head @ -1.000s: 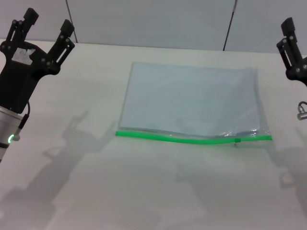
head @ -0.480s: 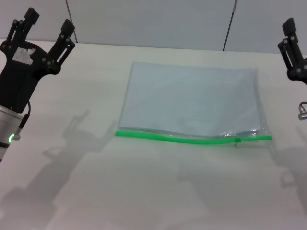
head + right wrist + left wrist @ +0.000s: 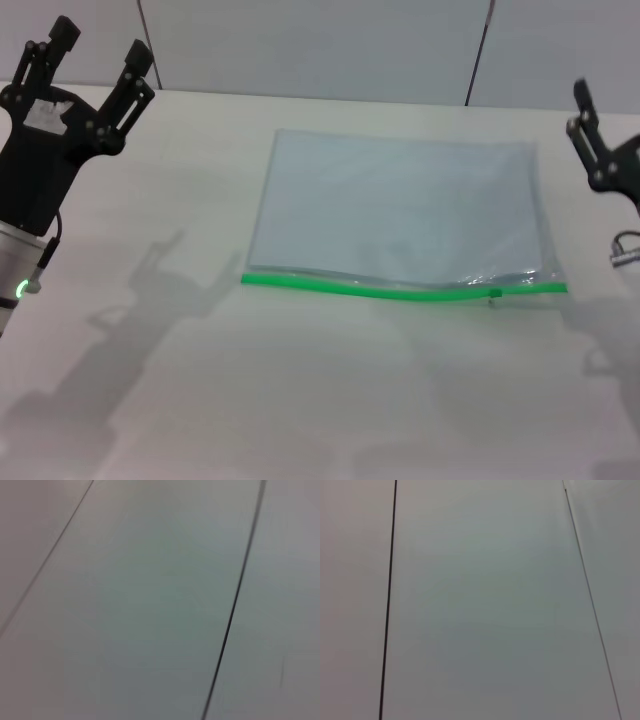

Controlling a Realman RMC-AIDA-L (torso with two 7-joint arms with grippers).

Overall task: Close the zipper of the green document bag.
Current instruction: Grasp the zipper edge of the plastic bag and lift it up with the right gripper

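The green document bag (image 3: 400, 205) lies flat on the white table (image 3: 200, 400), a translucent pale blue-grey pouch in the middle of the head view. Its zipper (image 3: 380, 289) is a bright green strip along the near long edge, slightly wavy. A tiny slider (image 3: 495, 293) sits close to the strip's right end. My left gripper (image 3: 100, 50) is raised over the table's far left corner, open and empty, well away from the bag. At the right edge of the picture, partly cut off, my right gripper (image 3: 598, 150) hovers just right of the bag's far right corner.
Grey wall panels (image 3: 320, 45) with dark seams stand behind the table's far edge. Both wrist views show only these panels (image 3: 485, 605) (image 3: 150, 605). Arm shadows fall on the near table surface.
My right gripper has moved left and slightly down, towards the bag's right side. The left gripper and the bag have not moved.
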